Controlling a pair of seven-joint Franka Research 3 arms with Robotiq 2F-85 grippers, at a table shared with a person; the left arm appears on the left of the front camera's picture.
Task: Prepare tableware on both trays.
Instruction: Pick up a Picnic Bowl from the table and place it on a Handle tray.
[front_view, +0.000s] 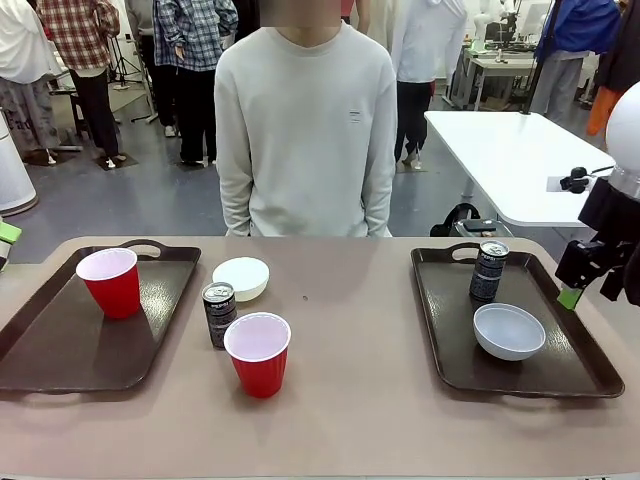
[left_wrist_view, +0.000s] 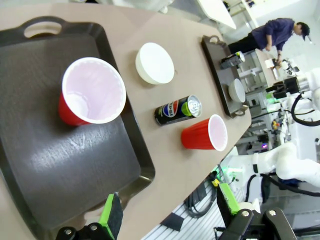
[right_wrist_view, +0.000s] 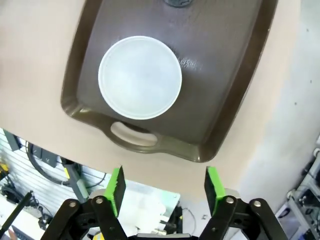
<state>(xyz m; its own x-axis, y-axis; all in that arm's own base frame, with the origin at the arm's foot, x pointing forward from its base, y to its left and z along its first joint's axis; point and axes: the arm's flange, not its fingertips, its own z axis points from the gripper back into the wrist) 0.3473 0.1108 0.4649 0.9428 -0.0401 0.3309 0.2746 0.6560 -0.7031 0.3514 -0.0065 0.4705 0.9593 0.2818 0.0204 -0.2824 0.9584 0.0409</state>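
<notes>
While both trays wait half-laid on the tan table (front_view: 360, 420), the left gripper (left_wrist_view: 170, 212) hangs with its jaws spread wide over the near corner of the left tray (left_wrist_view: 50, 165). The right gripper (right_wrist_view: 165, 189) hovers likewise open and empty, above the table edge just past the handle end of the right tray (right_wrist_view: 235, 75). The left tray carries one red cup (left_wrist_view: 92, 92), and the right tray carries a white bowl (right_wrist_view: 140, 77) and a dark can (front_view: 488, 270). The rest stands on bare tabletop between the trays: a second bowl (front_view: 241, 278), a second can (front_view: 219, 313) just in front of it, and a second red cup (front_view: 258, 353) nearest the robot, close beside that can. The cup looks light and thin-walled, likely to buckle or tip, so a gentle pinch across its upper wall seems wisest. The can should be stiff and smooth and is best taken around its middle. The bowl is rigid and shallow and probably needs a grip over its rim. The tabletop is matte and flat, and the tray floors are faintly textured. A person (front_view: 305, 130) stands at the far side, with onlookers (front_view: 80, 60) and a white table (front_view: 510, 150) in the busy hall beyond.
</notes>
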